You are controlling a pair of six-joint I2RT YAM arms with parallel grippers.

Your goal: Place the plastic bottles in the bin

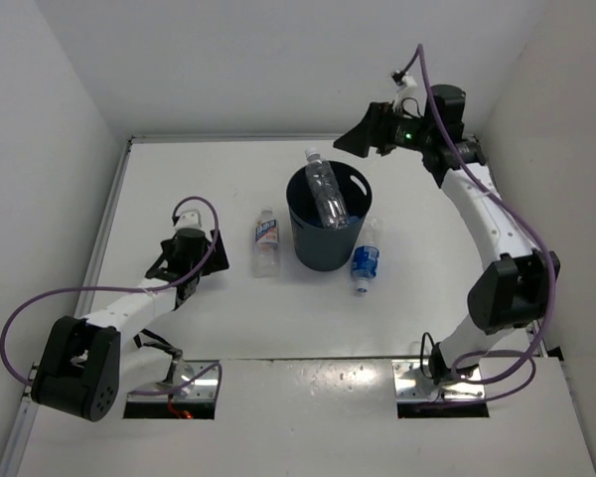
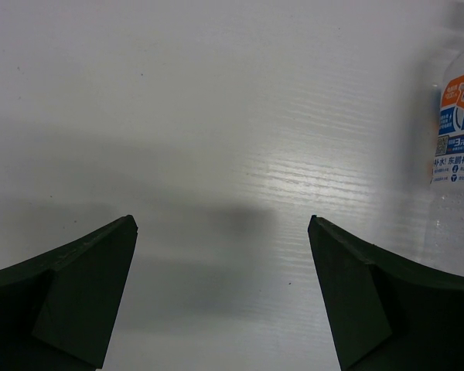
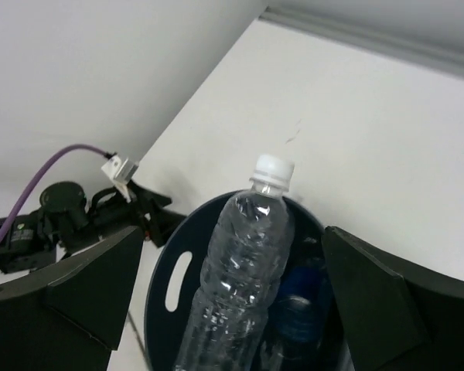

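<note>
The unlabelled bottle is clear, glossy plastic, its wall ribbed and crinkled, with a smooth white plastic cap. The bin is smooth dark plastic with a dull sheen. The white table looks matt and finely ridged, softly reflecting light. The left gripper has matt, dark, slightly grainy fingers.

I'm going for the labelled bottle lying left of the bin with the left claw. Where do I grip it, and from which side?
Take the bottle across its labelled middle, coming down from above. It lies flat with its cap pointing to the far side, so its round sides face left and right. The left claw is open and sits just left of it.
</note>
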